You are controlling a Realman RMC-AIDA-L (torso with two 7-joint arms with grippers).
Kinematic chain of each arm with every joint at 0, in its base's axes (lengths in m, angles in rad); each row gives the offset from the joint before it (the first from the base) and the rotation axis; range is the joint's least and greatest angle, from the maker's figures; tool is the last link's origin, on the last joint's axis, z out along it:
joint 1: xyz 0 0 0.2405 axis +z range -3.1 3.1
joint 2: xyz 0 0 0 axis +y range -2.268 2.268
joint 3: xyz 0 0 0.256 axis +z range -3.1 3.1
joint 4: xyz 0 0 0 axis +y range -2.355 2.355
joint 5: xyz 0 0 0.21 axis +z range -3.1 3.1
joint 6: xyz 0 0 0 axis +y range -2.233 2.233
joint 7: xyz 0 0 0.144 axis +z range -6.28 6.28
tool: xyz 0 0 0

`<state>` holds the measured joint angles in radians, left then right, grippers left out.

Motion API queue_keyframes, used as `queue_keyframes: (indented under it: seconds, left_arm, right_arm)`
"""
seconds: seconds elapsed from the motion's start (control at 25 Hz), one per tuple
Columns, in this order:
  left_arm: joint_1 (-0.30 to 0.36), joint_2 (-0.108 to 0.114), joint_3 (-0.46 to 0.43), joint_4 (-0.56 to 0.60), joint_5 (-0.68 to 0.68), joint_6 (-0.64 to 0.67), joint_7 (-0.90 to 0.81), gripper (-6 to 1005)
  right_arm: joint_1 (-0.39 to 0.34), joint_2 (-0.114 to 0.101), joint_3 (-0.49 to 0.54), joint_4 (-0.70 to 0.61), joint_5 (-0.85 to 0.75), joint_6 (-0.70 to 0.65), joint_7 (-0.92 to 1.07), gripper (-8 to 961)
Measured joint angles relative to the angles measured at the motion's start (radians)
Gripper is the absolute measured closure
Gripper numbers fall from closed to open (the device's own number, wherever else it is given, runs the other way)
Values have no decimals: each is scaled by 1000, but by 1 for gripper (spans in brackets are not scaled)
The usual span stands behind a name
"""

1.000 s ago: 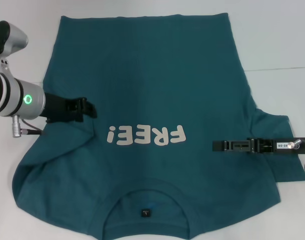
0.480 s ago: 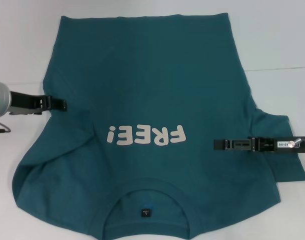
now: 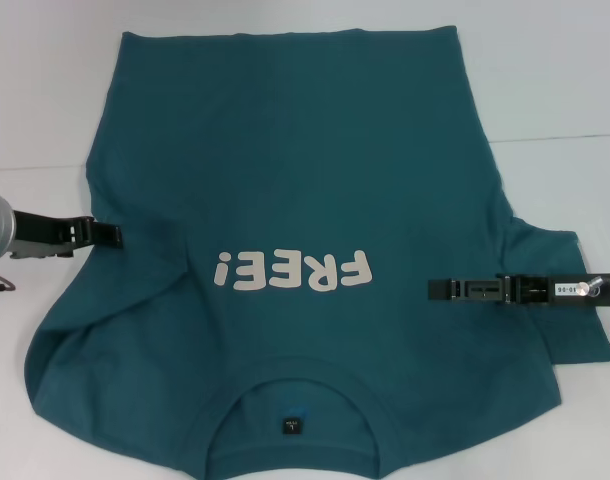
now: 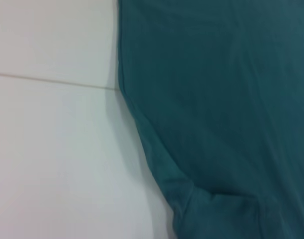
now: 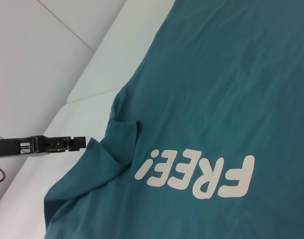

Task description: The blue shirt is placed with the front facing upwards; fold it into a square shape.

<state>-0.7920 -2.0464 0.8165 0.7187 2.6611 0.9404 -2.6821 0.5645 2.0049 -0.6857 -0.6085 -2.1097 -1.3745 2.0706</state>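
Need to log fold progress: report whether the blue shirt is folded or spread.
Mostly spread: the blue shirt lies front up, FREE! print showing; only its left-side sleeve is tucked over the body.

A plain white, smooth tabletop (image 3: pixel 555 90) fills the scene. A thin straight seam line (image 3: pixel 565 137) crosses its surface at about 2 o'clock, and a matching faint seam (image 3: pixel 35 166) runs at about 9 o'clock.
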Motion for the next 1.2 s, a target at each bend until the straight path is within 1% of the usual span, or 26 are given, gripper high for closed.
queue_keyframes:
  seconds: [0.28,0.64,0.88,1.08,1.2]
  left_arm:
    - [-16,4,-2,-46,-2,-2,1,260]
    - [-20,-1,-2,-44,-14,24,2,261]
    - [-17,-6,-2,5,-17,126,1,262]
    - [12,-17,-2,101,-28,223,-3,263]
    - [22,-19,-2,124,-28,229,-1,266]
  right_arm:
    - [0,0,0,12,-1,11,-2,28]
    - [0,-1,0,12,-1,12,-2,29]
    - [-3,-6,0,12,0,12,0,28]
    - [-3,-6,0,12,3,11,0,28]
    - [-3,-7,0,12,4,11,-3,29]
